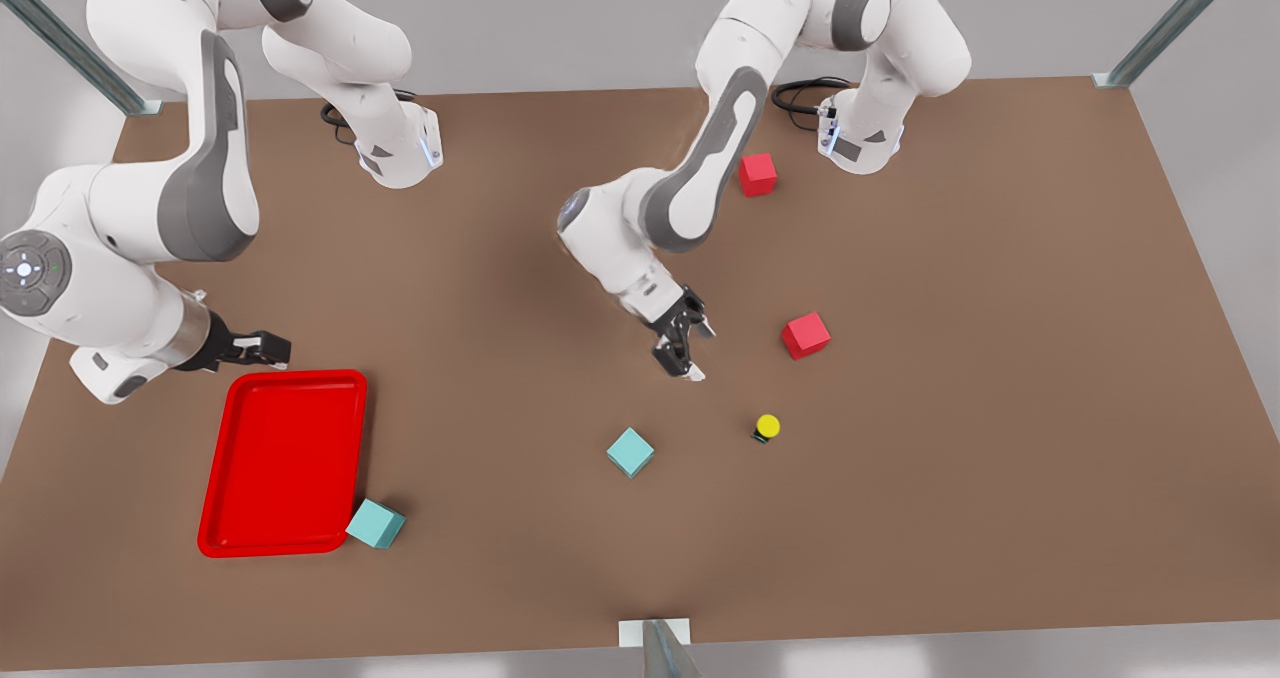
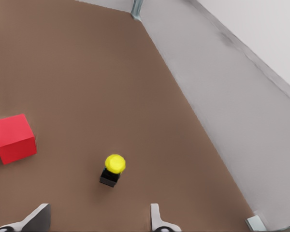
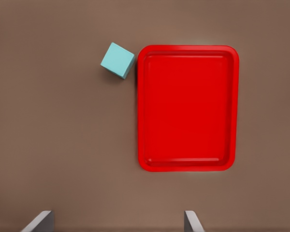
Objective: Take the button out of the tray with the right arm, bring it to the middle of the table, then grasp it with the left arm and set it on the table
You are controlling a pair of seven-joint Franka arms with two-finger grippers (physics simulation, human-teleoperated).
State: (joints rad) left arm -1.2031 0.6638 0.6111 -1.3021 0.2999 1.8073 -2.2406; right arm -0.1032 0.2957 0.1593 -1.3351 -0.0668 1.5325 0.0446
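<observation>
A tiny yellow-capped push-button on a dark boxy body [image 1: 767, 427] stands upright on the plain brown tabletop [image 1: 1000, 438], well apart from the shallow red rectangular tray [image 1: 283, 463]. The left tool [image 1: 688, 353] hovers near it, released. The right tool [image 1: 262, 348], released, hangs beside the tray's far rim.

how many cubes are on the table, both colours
4. One red cube sits near the far arm base, another red cube just beyond the button. One teal cube lies mid-table, another teal cube touches the tray's corner. The arms could hide more.
</observation>
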